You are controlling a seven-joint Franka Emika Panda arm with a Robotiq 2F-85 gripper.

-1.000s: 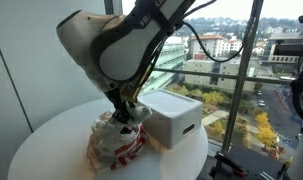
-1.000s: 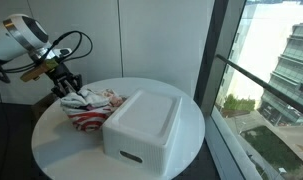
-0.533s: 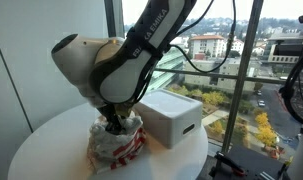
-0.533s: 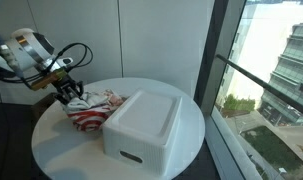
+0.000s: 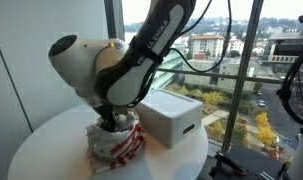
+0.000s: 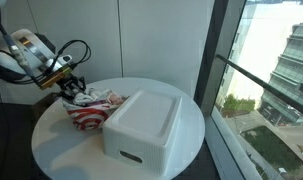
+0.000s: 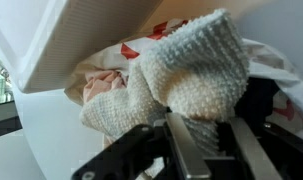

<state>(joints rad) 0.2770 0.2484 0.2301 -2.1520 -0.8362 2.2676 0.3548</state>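
One arm: single hand (image 6: 69, 88), no second hand in view.
Hand state: fingers nearly closed, pinching a fold of cloth (image 7: 181, 70) between them. The wrist view shows the cream knit bunched up right above the fingertips.
Hand place: above the worktop (image 6: 61, 150), on top of the cloth, at the end of the bag farthest from the box (image 6: 141, 125). In an exterior view the big arm housing hides most of the hand (image 5: 113, 122).
Bag: crumpled plastic, red-and-white, with cloths in it and a cream one at its mouth, lying on the worktop. Most of it rests there; only the pinched fold stands up.
Key relation: the cloth is directly under and in the hand, no gap, and the bag trails from the hand toward the box.
Long axis: none clear, as the bag is lumpy. It is slightly stretched along the hand-to-box line in an exterior view (image 5: 116, 148).
Box: white, lidded, just beside the bag. Its near wall looks to be touching or almost touching the bag, cannot tell which. In the wrist view it is the white face at upper left (image 7: 81, 40).
Worktop: round, white (image 5: 51, 140), next to a tall window (image 6: 261, 70).
Clearance: the box is close on one side of the hand, and bare worktop is on the other.
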